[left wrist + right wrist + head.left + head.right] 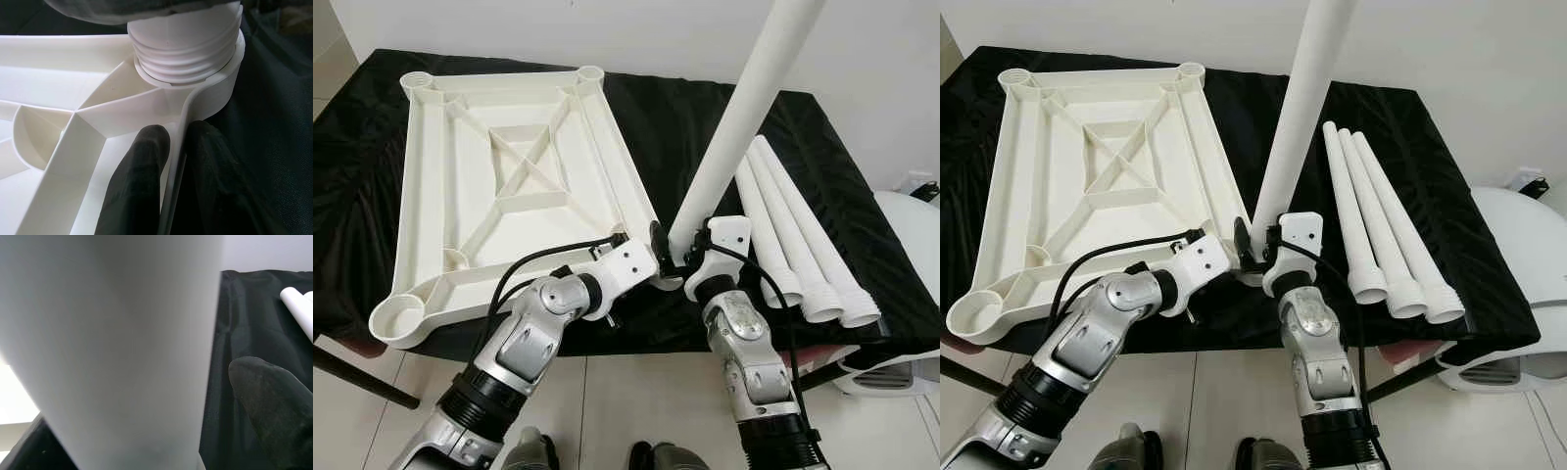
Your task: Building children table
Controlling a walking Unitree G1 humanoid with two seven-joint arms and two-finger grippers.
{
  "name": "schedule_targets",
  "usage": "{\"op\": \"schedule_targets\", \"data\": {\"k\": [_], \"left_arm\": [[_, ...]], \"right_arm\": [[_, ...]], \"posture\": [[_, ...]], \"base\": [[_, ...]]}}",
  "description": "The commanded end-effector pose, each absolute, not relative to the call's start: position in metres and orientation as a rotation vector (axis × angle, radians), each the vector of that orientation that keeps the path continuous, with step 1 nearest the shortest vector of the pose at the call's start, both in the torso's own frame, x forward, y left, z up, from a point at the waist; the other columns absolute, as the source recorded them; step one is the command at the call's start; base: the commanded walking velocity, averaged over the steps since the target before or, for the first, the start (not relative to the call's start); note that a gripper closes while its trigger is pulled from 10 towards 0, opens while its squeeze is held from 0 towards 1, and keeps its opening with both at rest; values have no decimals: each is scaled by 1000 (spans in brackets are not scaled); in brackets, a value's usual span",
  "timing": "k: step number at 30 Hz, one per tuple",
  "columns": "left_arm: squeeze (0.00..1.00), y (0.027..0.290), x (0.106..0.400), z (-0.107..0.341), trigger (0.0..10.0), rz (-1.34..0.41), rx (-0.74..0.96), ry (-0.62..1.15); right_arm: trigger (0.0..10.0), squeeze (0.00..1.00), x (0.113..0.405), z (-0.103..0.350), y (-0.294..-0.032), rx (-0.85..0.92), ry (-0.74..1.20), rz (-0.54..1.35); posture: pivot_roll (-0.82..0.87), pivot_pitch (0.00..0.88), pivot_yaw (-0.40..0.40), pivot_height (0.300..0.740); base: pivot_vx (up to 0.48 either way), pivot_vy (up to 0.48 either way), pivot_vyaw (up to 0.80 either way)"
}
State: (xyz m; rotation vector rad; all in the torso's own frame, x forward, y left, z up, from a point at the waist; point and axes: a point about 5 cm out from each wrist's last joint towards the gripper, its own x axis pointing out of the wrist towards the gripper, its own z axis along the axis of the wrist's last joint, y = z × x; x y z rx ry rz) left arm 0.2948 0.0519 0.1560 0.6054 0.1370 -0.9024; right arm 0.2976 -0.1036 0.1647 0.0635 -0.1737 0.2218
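Observation:
A white table top (431, 176) lies upside down on a table draped in black cloth (685, 117). My right gripper (690, 257) is open around a white table leg (744, 108) that stands nearly upright, leaning away to the right, at the top's near right corner. The leg's threaded end (186, 49) sits in the corner socket (220, 93). My left gripper (176, 186) is shut on the top's thin rim just below that socket, one black finger (137, 181) on each side. In the right wrist view, one finger (274, 401) shows beside the leg (112, 342).
Three loose white legs (793, 225) lie side by side on the cloth to the right, threaded ends toward me. A white rounded appliance (911, 235) stands on the floor at far right. A white wall runs behind the table. Tiled floor (636, 392) lies below the front edge.

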Motion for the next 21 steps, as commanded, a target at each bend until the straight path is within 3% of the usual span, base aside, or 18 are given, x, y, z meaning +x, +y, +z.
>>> {"op": "schedule_targets", "data": {"k": [1, 2, 11, 15, 21], "left_arm": [[0, 47, 292, 162, 10000, -899, 617, 89], [0, 47, 292, 162, 10000, -900, 617, 89], [0, 47, 293, 163, 10000, -901, 617, 88], [0, 46, 294, 164, 10000, -902, 620, 85], [0, 46, 295, 166, 10000, -901, 618, 80]], "right_arm": [[10000, 1000, 299, 162, -105, 69, -157, 225], [10000, 0, 299, 163, -105, 61, -167, 260], [10000, 0, 302, 169, -122, 69, -195, 528], [10000, 0, 297, 173, -124, 51, -208, 791], [10000, 0, 303, 174, -135, 15, -188, 914]], "posture": [[-49, 99, -66, 740], [-49, 98, -66, 740], [-54, 98, -65, 740], [-57, 97, -64, 740], [-50, 99, -64, 740]], "base": [[0, 0, 0], [0, 0, 0], [0, 0, 0], [0, 0, 0], [0, 0, 0]]}}
